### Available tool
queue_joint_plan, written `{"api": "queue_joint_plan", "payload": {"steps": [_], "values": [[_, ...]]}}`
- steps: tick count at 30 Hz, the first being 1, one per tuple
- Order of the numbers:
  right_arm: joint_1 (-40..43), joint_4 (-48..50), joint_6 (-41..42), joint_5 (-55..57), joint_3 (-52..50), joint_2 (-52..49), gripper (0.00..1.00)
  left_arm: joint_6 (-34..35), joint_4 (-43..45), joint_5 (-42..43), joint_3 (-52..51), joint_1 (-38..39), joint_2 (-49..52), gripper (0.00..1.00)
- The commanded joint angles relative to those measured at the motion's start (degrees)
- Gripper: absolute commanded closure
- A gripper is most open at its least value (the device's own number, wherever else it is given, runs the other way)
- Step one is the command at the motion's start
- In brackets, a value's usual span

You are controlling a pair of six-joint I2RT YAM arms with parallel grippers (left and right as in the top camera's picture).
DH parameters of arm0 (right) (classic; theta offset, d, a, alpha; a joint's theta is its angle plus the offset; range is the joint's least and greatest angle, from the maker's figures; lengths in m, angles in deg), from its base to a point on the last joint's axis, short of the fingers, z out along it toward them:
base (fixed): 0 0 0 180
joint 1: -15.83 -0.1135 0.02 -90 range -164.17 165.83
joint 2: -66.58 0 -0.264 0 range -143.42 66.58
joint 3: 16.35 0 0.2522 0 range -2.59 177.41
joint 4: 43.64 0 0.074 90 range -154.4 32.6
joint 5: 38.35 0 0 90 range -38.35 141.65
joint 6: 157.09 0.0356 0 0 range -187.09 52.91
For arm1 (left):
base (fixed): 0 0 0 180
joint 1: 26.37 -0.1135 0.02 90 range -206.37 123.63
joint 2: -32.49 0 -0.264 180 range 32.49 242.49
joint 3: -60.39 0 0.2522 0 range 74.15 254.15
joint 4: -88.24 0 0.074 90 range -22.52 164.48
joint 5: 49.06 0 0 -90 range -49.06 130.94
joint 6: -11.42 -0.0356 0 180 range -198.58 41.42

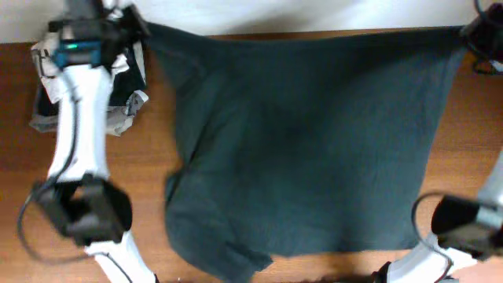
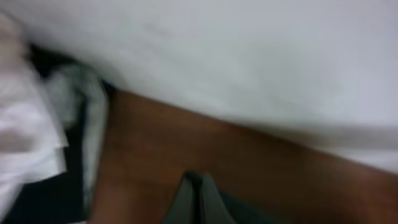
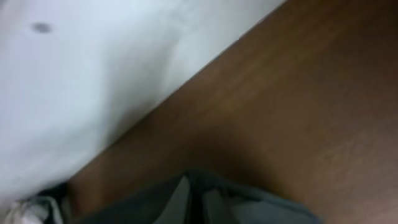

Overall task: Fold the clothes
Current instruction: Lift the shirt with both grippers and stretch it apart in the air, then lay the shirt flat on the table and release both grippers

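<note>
- Garment [image 2: 199, 202], item nearest the left wrist lens: a blurred ridge of dark cloth at the bottom edge of the view. The right wrist view shows a similar ridge.
- Garment, overall position: a dark grey-green top held up by its far edge over the middle of the table [image 1: 141, 173]. Its far edge is drawn taut between the two far corners. The near left corner is rumpled and partly turned over, and the rest slopes up to the grippers.
- Left gripper [image 1: 135, 30]: at the far left corner of the garment. The fingers cannot be made out in its own view. Judged from the stretched edge, they are pinching the cloth.
- Right gripper [image 1: 471, 30]: at the far right corner, half out of frame. Its fingers are also unreadable, and they are likewise judged to be clamped on the cloth.
- Progress: no fold line shows anywhere on the garment. By this evidence the task is at its opening, with the far edge gripped and the first fold not yet made. The rumpled near corner may need smoothing.
- Heap of other clothes [image 1: 130, 106]: pale and dark pieces just left of the garment, under the left arm [image 1: 78, 134]. Whether they are folded cannot be told.
- White surface [image 1: 314, 12]: lies beyond the table's far edge.
</note>
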Motion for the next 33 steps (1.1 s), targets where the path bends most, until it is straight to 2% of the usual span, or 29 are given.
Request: {"api": "queue_joint_plan", "payload": {"steps": [1, 2, 3, 4, 5, 6, 7, 11, 14, 16, 18, 20, 23, 26, 29, 33], "values": [[-1.2, 6.3, -0.8, 2.3, 0.7, -6.3, 0.96, 0.5, 10.1, 0.4, 0.7, 3.0, 8.7, 0.98], [-1.9, 8.7, -0.8, 2.3, 0.7, -9.4, 0.93, 0.5, 13.7, 0.2, 0.7, 4.0, 11.7, 0.89], [-2.4, 10.4, -0.8, 2.3, 0.7, -12.2, 0.75, 0.5, 16.2, -0.2, 0.7, 5.0, 14.0, 0.83], [-3.1, 11.4, -0.8, 2.3, 0.7, -15.0, 0.38, 0.5, 18.0, -1.0, 0.7, 5.8, 15.9, 0.76], [-3.4, 11.8, -0.8, 2.2, 0.7, -17.1, 0.16, 0.5, 18.4, -2.3, 0.7, 6.4, 17.2, 0.46], [-3.8, 11.7, -0.8, 2.2, 0.7, -19.5, 0.01, 0.5, 17.9, -3.6, 0.7, 6.7, 17.7, 0.07], [-3.7, 11.5, -0.8, 2.2, 0.7, -20.3, 0.01, 0.5, 17.6, -4.3, 0.7, 6.8, 17.7, 0.01], [-3.7, 9.6, -0.8, 2.0, 0.7, -17.7, 0.01, 0.5, 15.4, -3.5, 3.1, 6.1, 17.4, 0.01], [-3.7, 5.6, -3.6, 4.8, 0.7, -12.5, 0.01, -0.8, 1.4, -1.6, 7.9, 6.2, 14.1, 0.01], [-3.7, 1.2, -3.6, 9.6, 0.7, -7.0, 0.01, -4.3, -9.3, -6.4, 11.2, 6.2, 8.9, 0.01], [-3.7, -3.9, -3.6, 10.1, 0.7, -1.7, 0.01, -4.3, -18.3, -11.9, 11.8, 6.3, 2.8, 0.01], [-3.7, -7.5, -3.6, 10.2, 0.7, 2.2, 0.01, -4.2, -24.8, -11.9, 11.8, 6.3, -2.9, 0.01], [-3.7, -12.3, -3.6, 10.3, 0.7, 8.4, 0.01, -1.4, -32.2, -11.8, 11.8, 5.8, -11.4, 0.01], [-3.7, -21.0, -3.5, 14.4, 0.7, 12.3, 0.01, -0.1, -41.5, -12.2, 11.8, 5.5, -16.4, 0.01], [-2.7, -26.8, -1.9, 16.7, 0.7, 15.3, 0.01, 6.6, -53.4, -21.0, 11.8, 5.5, -18.9, 0.01], [1.9, -28.9, -1.0, 16.6, -5.0, 22.0, 0.01, 8.6, -61.8, -21.9, 8.5, 6.2, -21.4, 0.01]]}}
